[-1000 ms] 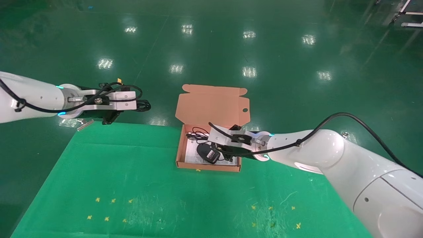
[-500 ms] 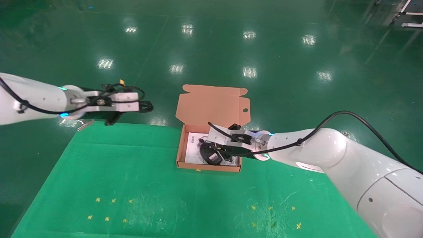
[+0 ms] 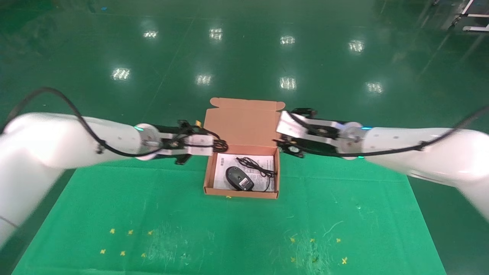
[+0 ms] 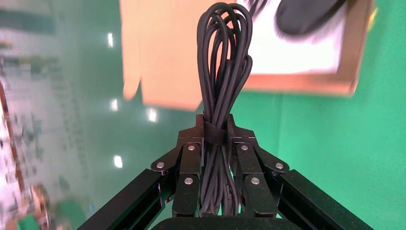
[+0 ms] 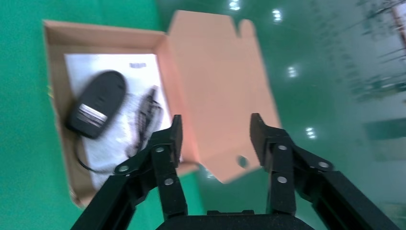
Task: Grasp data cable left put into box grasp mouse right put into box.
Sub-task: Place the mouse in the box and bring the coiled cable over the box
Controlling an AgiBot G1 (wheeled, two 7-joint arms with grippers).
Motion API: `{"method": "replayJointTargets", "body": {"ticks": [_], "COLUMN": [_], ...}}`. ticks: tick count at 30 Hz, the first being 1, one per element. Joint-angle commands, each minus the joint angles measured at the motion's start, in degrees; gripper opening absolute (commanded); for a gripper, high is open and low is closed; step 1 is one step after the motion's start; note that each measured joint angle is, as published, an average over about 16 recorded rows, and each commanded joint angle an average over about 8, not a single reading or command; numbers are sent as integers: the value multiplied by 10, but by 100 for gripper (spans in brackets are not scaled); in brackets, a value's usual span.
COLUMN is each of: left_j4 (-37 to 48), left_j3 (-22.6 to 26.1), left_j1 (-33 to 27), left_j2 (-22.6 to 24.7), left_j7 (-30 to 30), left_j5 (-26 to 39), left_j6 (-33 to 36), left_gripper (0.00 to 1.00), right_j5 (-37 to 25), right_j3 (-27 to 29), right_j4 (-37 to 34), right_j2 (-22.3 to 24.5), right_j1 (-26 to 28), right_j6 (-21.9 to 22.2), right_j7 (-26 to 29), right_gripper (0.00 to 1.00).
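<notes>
Where mat [image 3: 153, 198] ends — glossy green floor [image 3: 244, 49]

Table [image 3: 153, 198] covered by green cloth, set on glossy green floor [image 3: 244, 49] where ceiling lights are reflected. Box [image 3: 208, 173] placed directly on table, toward far edge, near middle; lid stood open at far side, beyond table edge. White printed sheet [image 3: 221, 172] laid on box bottom; mouse [image 3: 239, 178] and its thin cord seen on sheet. Small yellow cross marks [image 3: 126, 242] scattered on cloth in two clusters near front: one at left, one at right [image 3: 317, 250]. One more yellow mark seen just before box front wall.
</notes>
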Motion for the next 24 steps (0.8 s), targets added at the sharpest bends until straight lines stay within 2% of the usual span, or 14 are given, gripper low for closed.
{"method": "replayJointTargets", "body": {"ticks": [1,9,15,19,24], "left_j4": [23,88,89,84,79], "left_j3": [-1,14,50,82,119], "left_j1": [5,23,34,38,38], "left_j2": [21,62,66,67,68], "left_j7": [23,117,146,153,154], "left_j5": [-14,-84,-146,-181,-211], "left_j6": [-18,-74,-102,-120,-143], "left_gripper": [0,0,0,0,0], "right_j5": [-5,-56,-98,-125,-145], "right_j3": [0,-20,-32,-38,-41], "right_j4": [31,158,244,287,306], "right_j2": [31,144,216,248,262], "right_j1": [2,13,19,21,25], "right_j6": [3,3,3,4,1], "right_j7": [7,70,132,173,201], "right_gripper": [100,100,100,100,100]}}
